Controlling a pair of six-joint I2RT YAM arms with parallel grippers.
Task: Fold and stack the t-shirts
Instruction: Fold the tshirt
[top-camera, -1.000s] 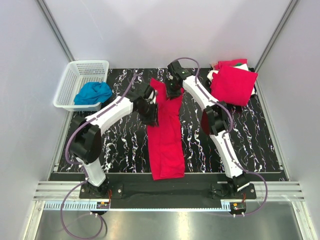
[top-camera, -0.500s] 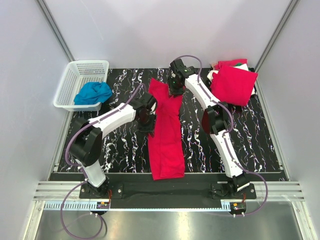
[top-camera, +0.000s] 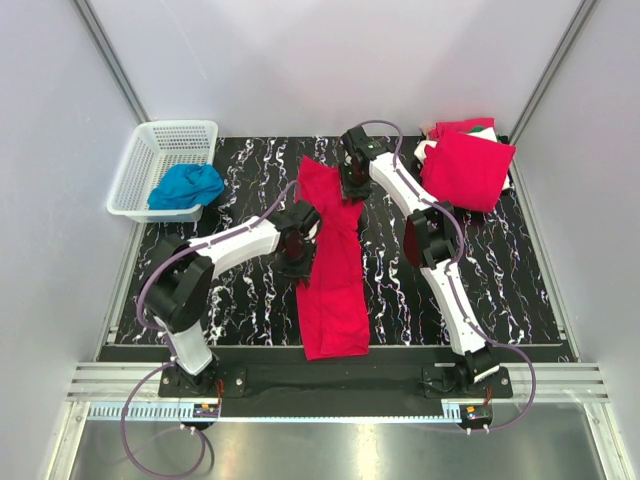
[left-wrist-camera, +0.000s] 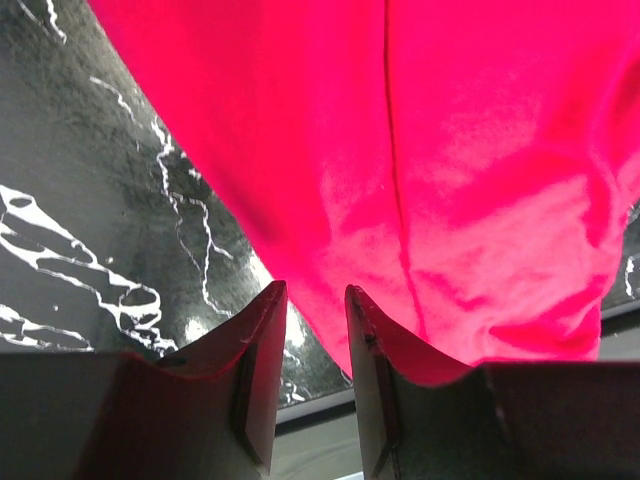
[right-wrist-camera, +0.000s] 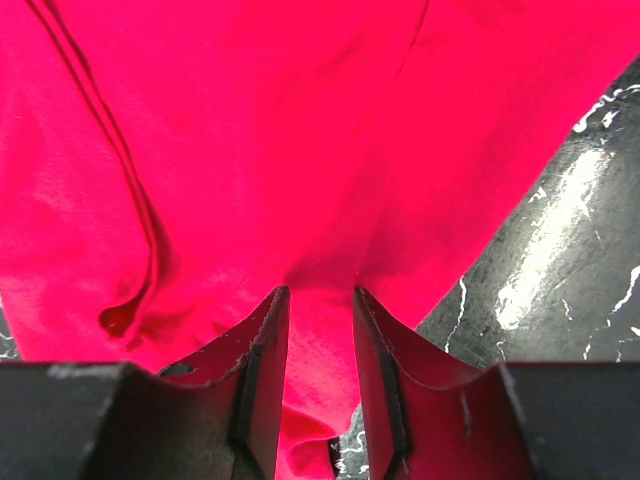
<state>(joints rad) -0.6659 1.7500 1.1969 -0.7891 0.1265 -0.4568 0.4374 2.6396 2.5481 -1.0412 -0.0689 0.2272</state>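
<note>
Here, a red t-shirt (top-camera: 335, 290) lies folded into a long strip down the middle of the black marbled table (top-camera: 240, 290). The right gripper (right-wrist-camera: 318, 335) is part open over its far end. The left gripper (left-wrist-camera: 315, 335) sits at its left edge, fingers nearly together, grip unclear. Other folded t-shirts (top-camera: 468, 170) are piled at the far right.

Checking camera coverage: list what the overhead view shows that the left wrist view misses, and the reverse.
Overhead only: white basket holding a blue cloth, and a folded red pile at the far right corner. Left wrist only: the left pincer close up, with the edge of the red t-shirt between its fingers. Both: that t-shirt and the black marbled table.
</note>
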